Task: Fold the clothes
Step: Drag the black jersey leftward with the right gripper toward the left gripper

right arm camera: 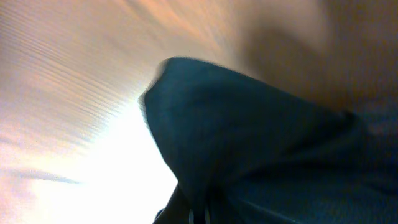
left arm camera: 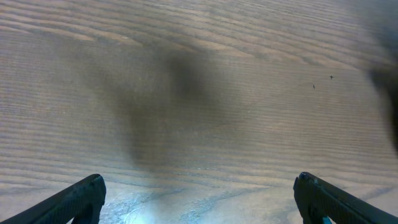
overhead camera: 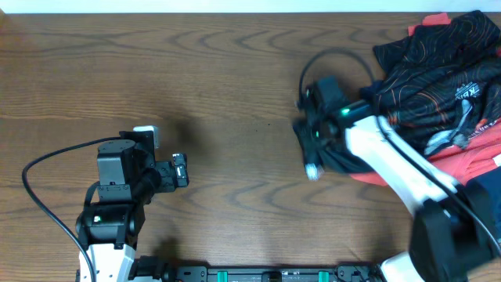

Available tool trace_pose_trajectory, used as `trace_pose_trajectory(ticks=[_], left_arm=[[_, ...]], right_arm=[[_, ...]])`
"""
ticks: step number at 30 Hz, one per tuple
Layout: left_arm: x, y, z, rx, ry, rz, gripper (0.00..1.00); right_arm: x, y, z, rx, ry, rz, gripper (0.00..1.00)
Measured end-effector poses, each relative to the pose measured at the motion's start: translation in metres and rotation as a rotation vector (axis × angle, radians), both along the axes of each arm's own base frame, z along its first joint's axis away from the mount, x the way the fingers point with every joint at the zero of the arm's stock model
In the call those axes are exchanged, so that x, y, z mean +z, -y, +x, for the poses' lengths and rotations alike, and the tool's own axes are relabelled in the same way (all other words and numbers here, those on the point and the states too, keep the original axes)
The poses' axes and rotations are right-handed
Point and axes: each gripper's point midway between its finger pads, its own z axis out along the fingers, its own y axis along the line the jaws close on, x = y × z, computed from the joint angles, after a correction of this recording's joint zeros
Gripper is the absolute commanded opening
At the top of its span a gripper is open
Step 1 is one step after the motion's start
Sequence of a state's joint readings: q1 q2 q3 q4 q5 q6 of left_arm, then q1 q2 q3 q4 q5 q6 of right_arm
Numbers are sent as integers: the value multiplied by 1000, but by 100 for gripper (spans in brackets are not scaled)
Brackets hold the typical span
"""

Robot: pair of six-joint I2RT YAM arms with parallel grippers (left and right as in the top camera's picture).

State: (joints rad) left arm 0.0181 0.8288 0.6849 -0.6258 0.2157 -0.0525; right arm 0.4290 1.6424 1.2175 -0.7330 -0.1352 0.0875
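The clothes lie in a pile at the table's far right. A black jersey (overhead camera: pixel 438 63) with thin orange wavy lines is on top, and a red tee (overhead camera: pixel 462 160) lies under it. My right gripper (overhead camera: pixel 311 163) is at the pile's left edge, shut on a fold of a dark navy garment (overhead camera: pixel 340 160). In the right wrist view this navy cloth (right arm camera: pixel 261 143) fills the lower right of the frame and hides the fingers (right arm camera: pixel 199 214) almost fully. My left gripper (overhead camera: pixel 182 171) is open and empty over bare wood at the lower left, far from the clothes; its fingertips (left arm camera: pixel 199 186) are wide apart.
The wooden table (overhead camera: pixel 235 70) stretches between the two arms. A black cable (overhead camera: pixel 329 56) loops above the right wrist. The left arm's cable (overhead camera: pixel 39 168) curves at the lower left.
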Motion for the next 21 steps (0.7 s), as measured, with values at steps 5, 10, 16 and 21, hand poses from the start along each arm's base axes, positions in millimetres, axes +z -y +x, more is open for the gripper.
trace_pose_trajectory(ticks=[5,10,16,21], left_arm=[[0,1,0,-2,0,-2,98],[0,1,0,-2,0,-3,98],[0,1,0,-4,1,-5,98],[0,1,0,-5,1,-5,98]], right_arm=[[62,-54,-19,190,132,125,1],[27,-113,-59,377,66,135,2],[-2,-183,-66,506,135,212,1],[15,-227,-48,526,296,340,25]])
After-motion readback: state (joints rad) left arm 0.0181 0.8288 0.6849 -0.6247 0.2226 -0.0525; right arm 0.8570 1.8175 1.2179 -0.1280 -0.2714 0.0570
